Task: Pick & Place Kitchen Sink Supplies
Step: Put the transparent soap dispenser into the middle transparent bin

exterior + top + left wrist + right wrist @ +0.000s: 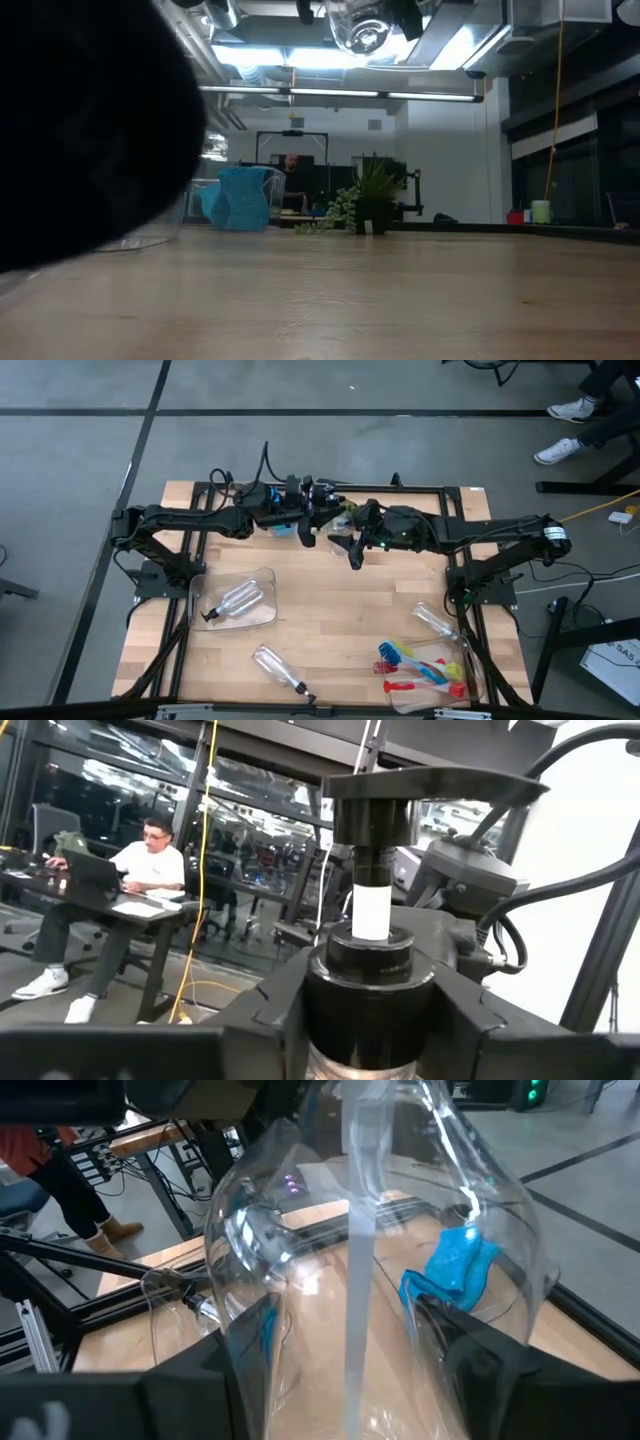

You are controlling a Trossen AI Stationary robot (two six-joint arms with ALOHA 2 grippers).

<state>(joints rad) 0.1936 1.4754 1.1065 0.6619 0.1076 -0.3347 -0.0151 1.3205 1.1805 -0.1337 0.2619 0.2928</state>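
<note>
Both dark arms meet high over the far middle of the light wooden counter (330, 610), at about 12 o'clock. Between them they hold one small clear plastic bottle with a black pump top (370, 1250) up in the air. The left hand (370, 1010) is closed around the black collar under the pump top. The right hand (330, 1370) is closed on the clear body of the same bottle.

A blue sponge (283, 528) lies on the counter just under the left arm.

At about 8 o'clock, a clear rectangular plastic bin (235, 600) holds a second clear pump bottle (232, 603) lying on its side. At 6 o'clock, a third clear pump bottle (280, 668) lies on the bare wood. At 4 o'clock, a fourth clear bottle (433, 622) rests by another clear bin (468, 665), which holds the red, blue and yellow-green long-handled brushes (420, 668).

No words or labels can be read on any of the things.
</note>
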